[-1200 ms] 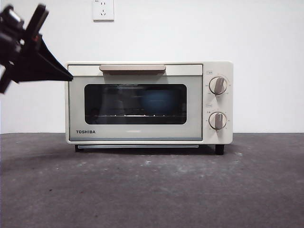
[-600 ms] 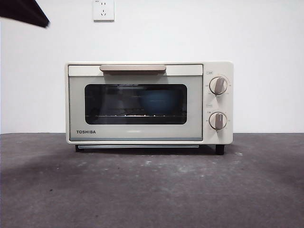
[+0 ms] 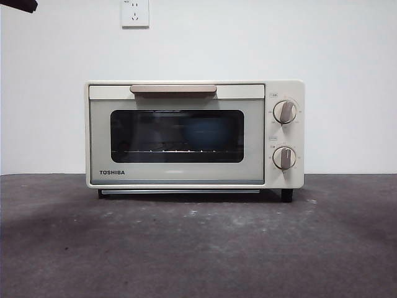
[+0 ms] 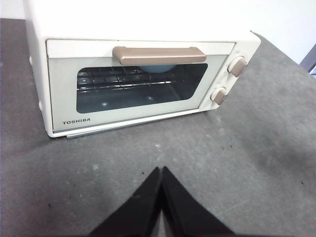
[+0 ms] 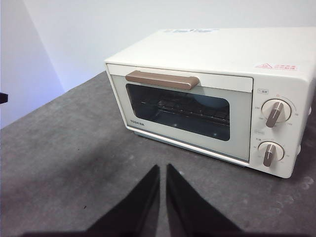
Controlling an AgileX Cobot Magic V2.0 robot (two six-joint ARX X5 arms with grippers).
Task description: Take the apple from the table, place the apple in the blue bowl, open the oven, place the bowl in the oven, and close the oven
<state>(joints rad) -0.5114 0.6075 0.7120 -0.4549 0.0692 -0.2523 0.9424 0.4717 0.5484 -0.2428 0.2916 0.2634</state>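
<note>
The oven stands on the table with its door shut and the handle across the top of the door. Through the dark window the blue bowl shows dimly on the wire rack, right of centre; the apple cannot be made out behind the glass. Two dials sit one above the other on the right panel.

The left gripper hangs above the table in front of the oven, near its left side, jaws pressed together on nothing. The right gripper hangs in front and to the right, jaws nearly together with a thin gap, also holding nothing. In the front view only a black tip shows at the top left corner.

The table is dark grey with pale specks. Behind it is a white wall with a socket.
</note>
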